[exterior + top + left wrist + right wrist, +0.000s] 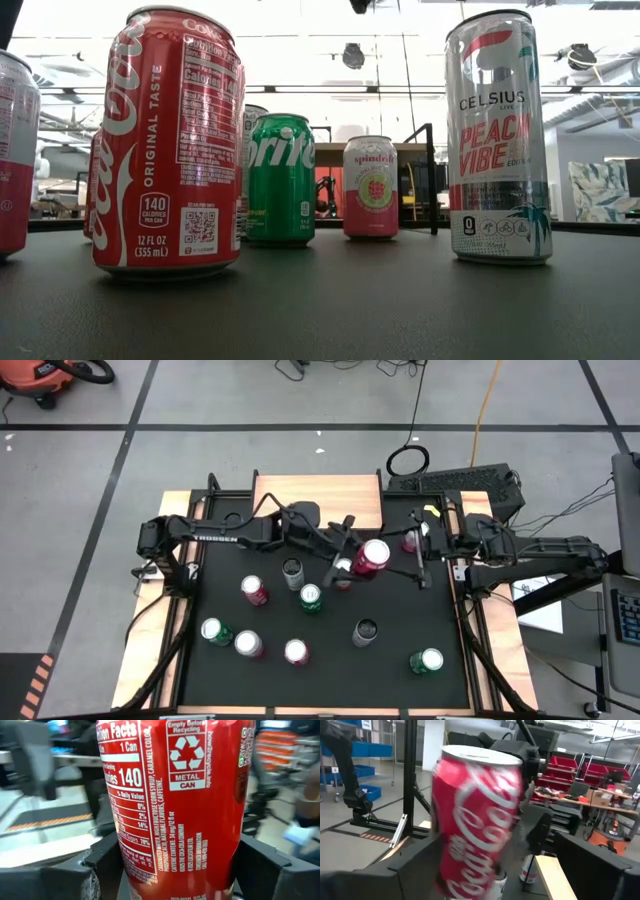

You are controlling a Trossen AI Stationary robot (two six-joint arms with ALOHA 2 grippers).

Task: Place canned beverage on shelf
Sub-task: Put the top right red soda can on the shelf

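1. between the left gripper's (175,870) fingers sits the red cola can (175,795). both dark pads press its sides low on the body, so this gripper is clamped on the can.
2. around the same can, the right gripper (487,870) stands wide, with a gap showing on only one side between finger and can wall. it carries nothing.
3. from above, the can hangs clear of the black mat (400,650), between the two arms and a little tilted. it is near the front edge of the shelf (318,488) but not on it.
4. my judgement is that two grippers on one can invites a tug. only one should bear it at a time, and the spare gripper should back straight away from the can wall before any carry begins.
5. just below and beside the held can stand a silver can (292,572) and a green can (311,596). keep the load high enough to pass over their tops.
6. level the can before it travels, since a tilted base will likely rock on landing.
7. farthest off, the shelf's light wood top looks bare. bring the can over it from above, set the base flat well inside the edge, and only then spread the fingers.
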